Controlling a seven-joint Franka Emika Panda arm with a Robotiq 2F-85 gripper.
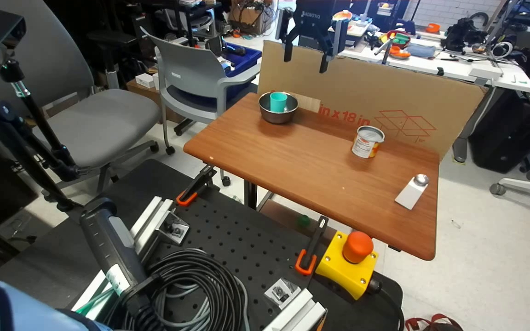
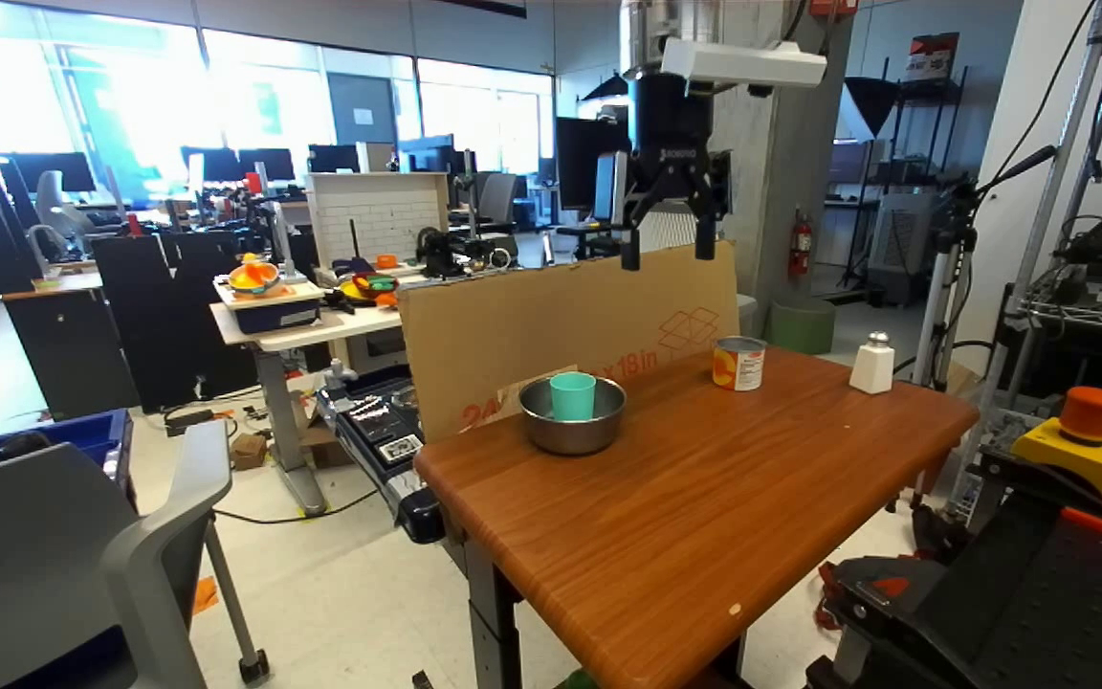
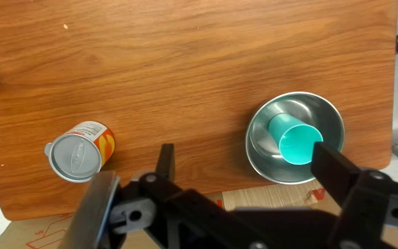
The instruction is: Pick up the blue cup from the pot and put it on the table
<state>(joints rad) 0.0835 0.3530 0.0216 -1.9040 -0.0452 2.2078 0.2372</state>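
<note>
The blue cup (image 3: 293, 139) stands upright inside the pot (image 2: 572, 438) on the table (image 2: 733, 478), lower than my gripper (image 2: 668, 254), whose jaws hang wide apart, released. Farther on I see a can (image 1: 367, 142); beyond it, near the table's opposite end, a silver-topped white container (image 2: 872, 368).

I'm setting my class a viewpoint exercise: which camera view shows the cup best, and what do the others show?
The wrist view: the cup is largest there, with side and open mouth visible, though the gripper hides a bit of its rim. Both exterior views show it smaller, upright in the pot.
</note>
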